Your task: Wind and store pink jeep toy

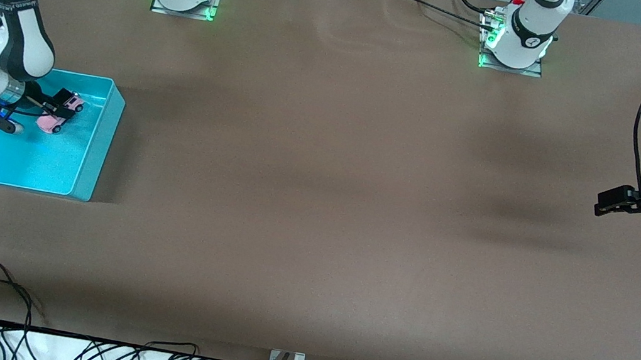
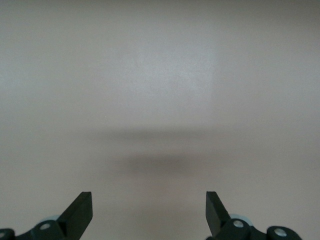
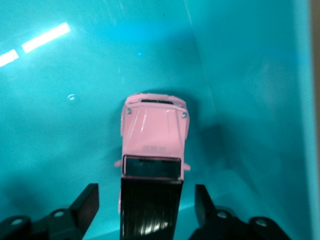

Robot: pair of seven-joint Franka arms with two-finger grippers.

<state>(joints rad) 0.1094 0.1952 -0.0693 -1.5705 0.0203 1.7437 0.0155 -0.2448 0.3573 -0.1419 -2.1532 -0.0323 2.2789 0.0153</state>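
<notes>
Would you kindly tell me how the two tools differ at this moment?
The right tool is inside the turquoise bin, straddling the pink jeep toy; the left tool hangs over bare table at the left arm's end. The right tool's fingers flank the jeep's black roof; nothing lies between the left's. Both are open.

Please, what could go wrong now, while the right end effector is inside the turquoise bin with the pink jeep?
1. The right end effector has its fingers open on both sides of the pink jeep toy; lifting carelessly might catch and drag it.
2. The jeep sits close to a wall of the turquoise bin; the end effector could bump that wall.
The left end effector waits open over bare table.
</notes>
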